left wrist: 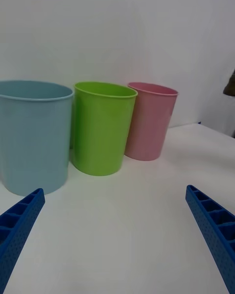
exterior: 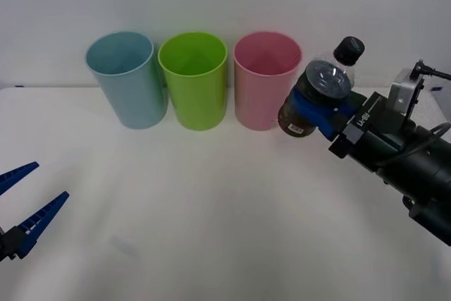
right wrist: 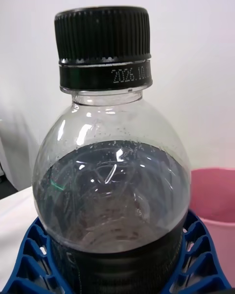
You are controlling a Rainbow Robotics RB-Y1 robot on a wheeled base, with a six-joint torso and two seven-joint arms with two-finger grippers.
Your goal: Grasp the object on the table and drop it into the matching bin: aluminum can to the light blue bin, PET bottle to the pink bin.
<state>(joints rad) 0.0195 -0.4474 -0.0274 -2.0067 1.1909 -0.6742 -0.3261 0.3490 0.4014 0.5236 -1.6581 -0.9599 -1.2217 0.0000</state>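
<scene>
Beside three cups, right gripper [exterior: 316, 109] grips one bottle [exterior: 317, 93].

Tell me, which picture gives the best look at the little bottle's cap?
The right wrist view: the black cap of the PET bottle sits close up, ridges and printed date band readable, blue fingers clamped round the body. The front view shows the cap small, beside the pink bin. The left wrist view catches a dark sliver at its edge.
</scene>
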